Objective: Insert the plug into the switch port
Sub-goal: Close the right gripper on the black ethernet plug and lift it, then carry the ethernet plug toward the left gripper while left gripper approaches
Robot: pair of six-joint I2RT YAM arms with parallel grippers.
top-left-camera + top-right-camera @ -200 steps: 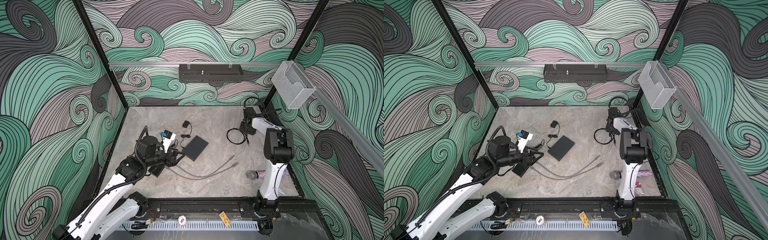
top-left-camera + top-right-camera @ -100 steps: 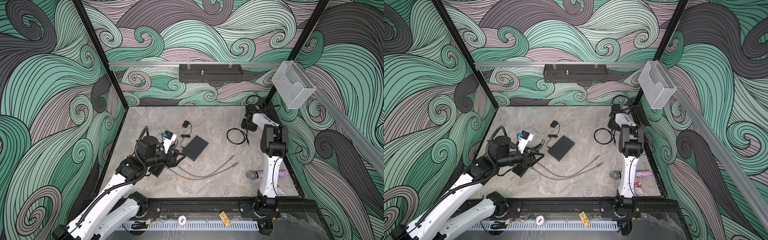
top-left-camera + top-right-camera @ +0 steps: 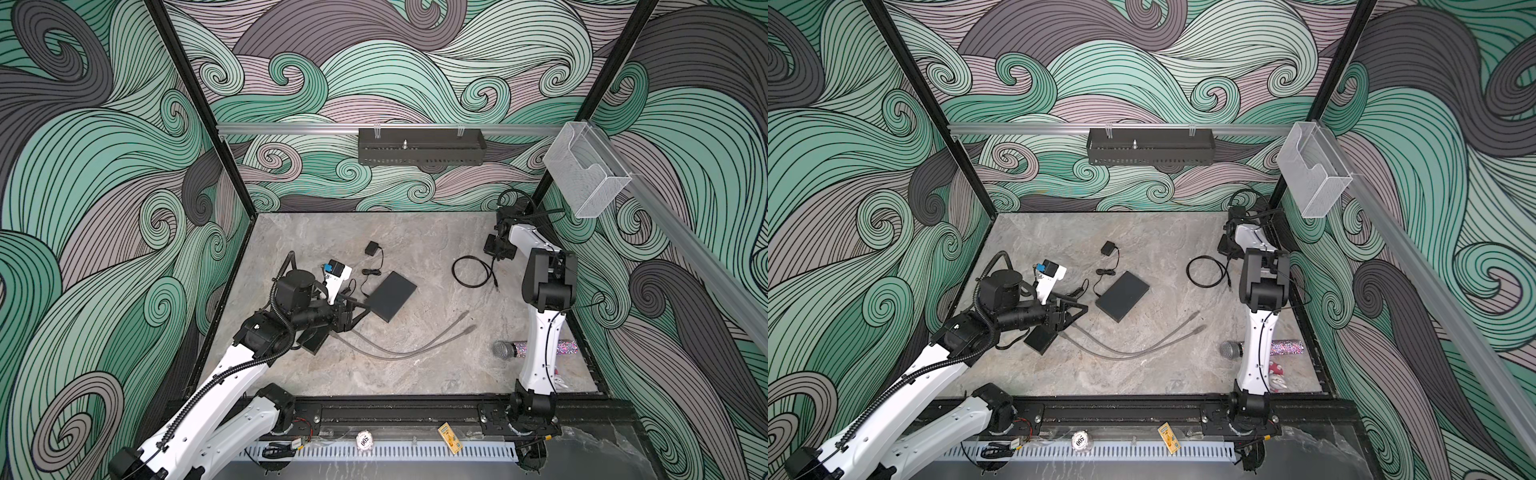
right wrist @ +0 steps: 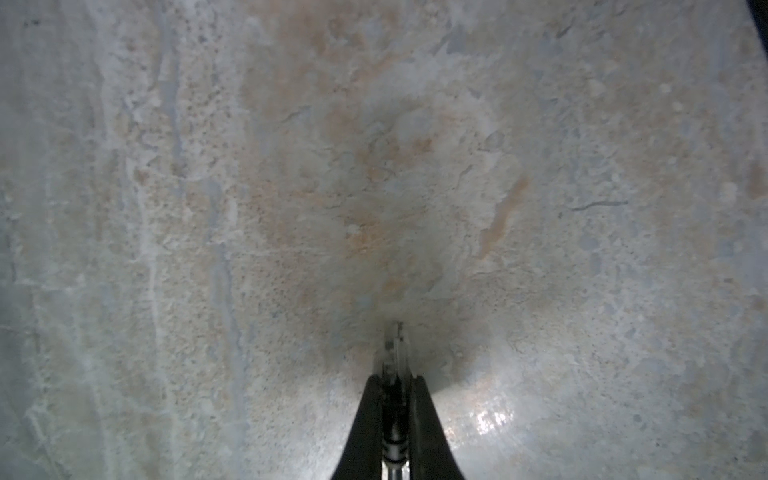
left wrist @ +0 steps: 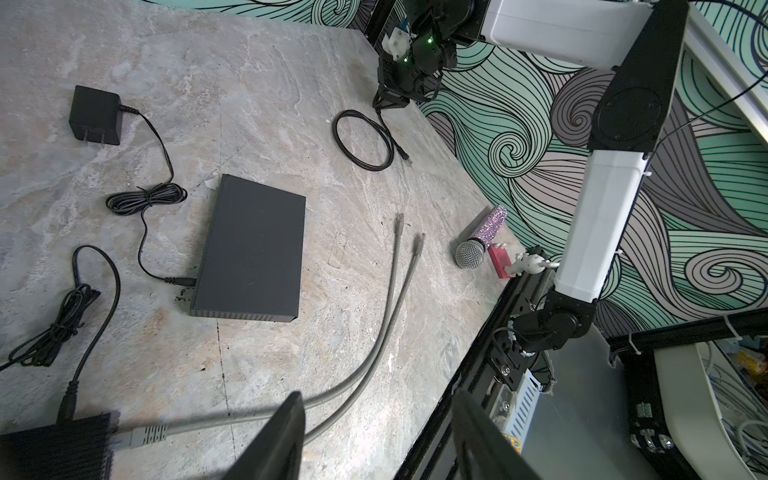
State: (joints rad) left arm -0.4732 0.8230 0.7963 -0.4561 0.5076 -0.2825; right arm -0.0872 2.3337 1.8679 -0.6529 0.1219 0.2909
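Note:
The switch (image 3: 390, 295) (image 3: 1122, 295) (image 5: 253, 253) is a flat black box lying mid-table; its ports do not show. Far right, my right gripper (image 3: 500, 254) (image 3: 1229, 251) (image 5: 380, 102) points down at the table, shut on the plug (image 4: 394, 353) of the looped black cable (image 3: 473, 271) (image 5: 365, 139). In the right wrist view the fingers (image 4: 365, 415) pinch the plug, its clear tip just above bare table. My left gripper (image 3: 359, 316) (image 5: 378, 401) hangs open left of the switch, over two grey cables (image 3: 399, 353) (image 5: 395, 266), holding nothing.
A power adapter (image 3: 371, 248) (image 5: 96, 114) lies behind the switch, its cord plugged into the switch's side. A small black box (image 3: 316, 340) sits under my left arm. A glitter microphone (image 3: 505, 350) (image 5: 473, 251) lies near the right arm's base.
My right gripper has closed on the black cable's plug, and the right arm's elbow has swung a little. The left arm has not moved.

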